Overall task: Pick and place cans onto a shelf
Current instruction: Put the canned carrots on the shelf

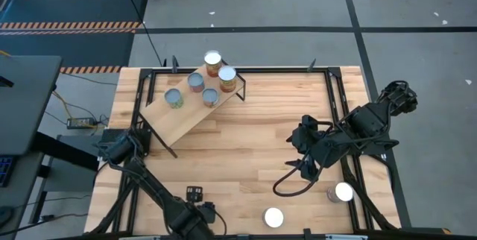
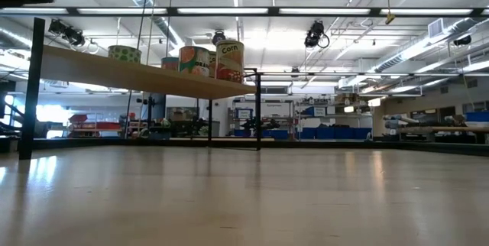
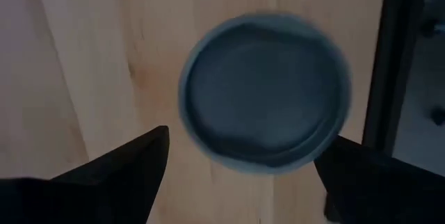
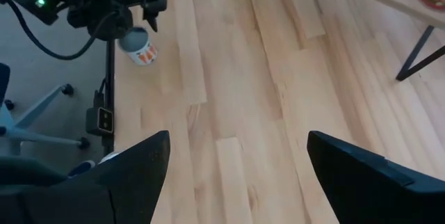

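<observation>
The tilted light-wood shelf (image 1: 186, 113) stands on black legs at the table's far left and carries several cans (image 1: 212, 61); both also show in the low view, the shelf (image 2: 153, 78) and the cans on it (image 2: 229, 59). My left gripper (image 1: 195, 199) is open near the table's near edge, above a can's round top (image 3: 264, 95), its fingers standing apart from the can. That can has an orange-and-white label (image 4: 139, 44). My right gripper (image 1: 302, 162) is open and empty over the table's right middle. Two more cans stand on the table (image 1: 273, 217) (image 1: 343, 191).
Black rails (image 1: 339, 113) run along the table's edges; one shows beside the can under my left gripper (image 3: 393, 57). A black cable (image 1: 287, 184) loops below my right arm. Bare wood lies in the table's middle (image 1: 238, 150).
</observation>
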